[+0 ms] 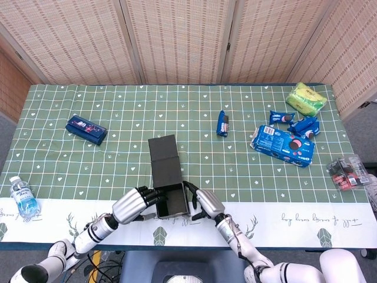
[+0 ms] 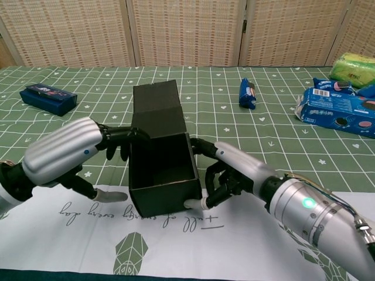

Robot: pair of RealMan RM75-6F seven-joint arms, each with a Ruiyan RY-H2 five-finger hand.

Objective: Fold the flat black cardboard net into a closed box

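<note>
The black box [image 2: 162,170] sits at the near table edge, lid flap raised behind. It is gripped by the right hand [image 2: 225,172]. Chest view alone shows left hand [image 2: 88,155] fingertips touching its rim, thumb spread apart.

Both hands are wearing silver shells over their backs, with black mechanics showing between the fingers and pale tips at the ends. The left hand [image 2: 64,153] is joining a black wrist band and a silver forearm. On the right hand [image 2: 234,172], a green light is glowing at the ribbed silver wrist, thin cables trailing behind.
</note>
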